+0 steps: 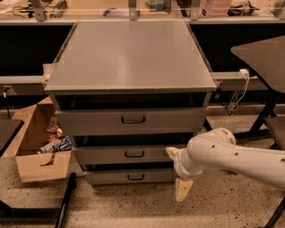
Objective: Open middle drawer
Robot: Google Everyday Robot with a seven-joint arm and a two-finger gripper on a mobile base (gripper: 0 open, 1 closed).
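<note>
Middle drawer (102, 155) sits in the grey cabinet between a taller drawer above and a shorter one below. Judging by how its front lines up with theirs, it has not been pulled out.

Nearest the camera is the speckled floor (133, 209), with a dark pole (66, 200) slanting across it at the near left. Just beyond, at the near right, the white arm (236, 158) reaches in from the right edge. The gripper (183, 189) hangs low in front of the cabinet's right corner, pointing down at the floor. It is level with the bottom drawer (111, 177) and just right of it. It is open.

The gripper is off to the right of the middle drawer's small dark loop handle (134, 154), lower than it, and touches nothing. The approach looks only partly made. What is left is to rise and shift left to the handle, take hold of it, and pull toward the camera.

Left of the cabinet an open cardboard box (42, 165) holds scraps. Farther back are the top drawer (89, 121) and the flat cabinet top (129, 53). A dark table (262, 55) stands at the right, and a cluttered bench (89, 11) runs along the far side.
</note>
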